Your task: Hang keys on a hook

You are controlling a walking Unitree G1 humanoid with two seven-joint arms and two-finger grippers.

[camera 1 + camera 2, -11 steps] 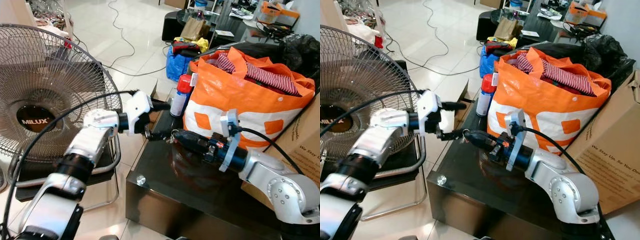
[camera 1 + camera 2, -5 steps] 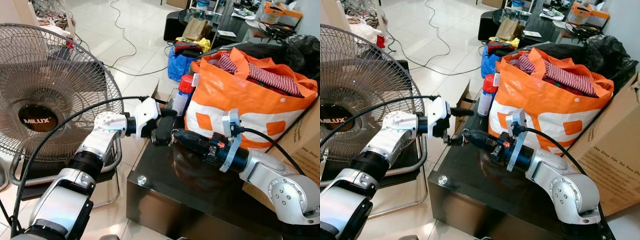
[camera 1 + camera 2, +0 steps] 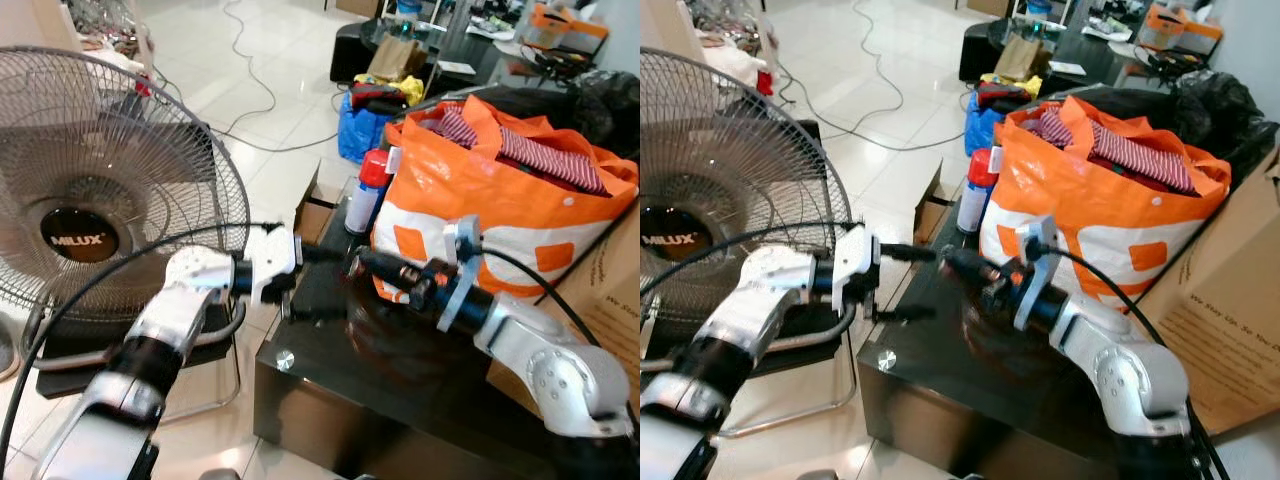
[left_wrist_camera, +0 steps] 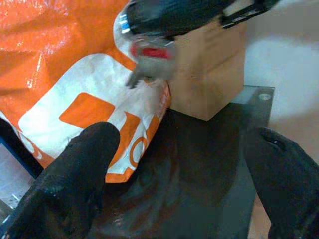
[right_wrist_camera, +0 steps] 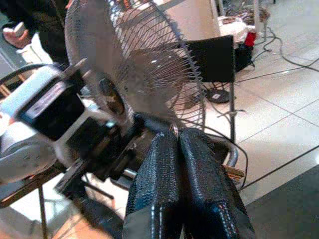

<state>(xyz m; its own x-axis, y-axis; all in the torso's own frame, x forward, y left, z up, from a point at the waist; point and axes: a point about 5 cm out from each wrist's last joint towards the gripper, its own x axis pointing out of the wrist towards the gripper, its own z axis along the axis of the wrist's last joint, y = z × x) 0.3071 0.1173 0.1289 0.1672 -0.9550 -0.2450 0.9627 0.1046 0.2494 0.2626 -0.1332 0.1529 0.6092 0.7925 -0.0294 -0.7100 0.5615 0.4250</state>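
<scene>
Right end effector (image 3: pixel 357 266) pinches keys (image 4: pixel 149 62); left end effector (image 3: pixel 305 282) spread, facing them.

Bright, even daylight; arms motion-blurred, wrist views soft, perhaps out of focus.

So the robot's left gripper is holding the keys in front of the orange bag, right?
Not quite. The right gripper holds the keys, pinched at its shut fingertips in front of the orange bag. The left wrist view shows it: the left gripper is open and holds nothing, and the keys hang from the other gripper's tip.
</scene>
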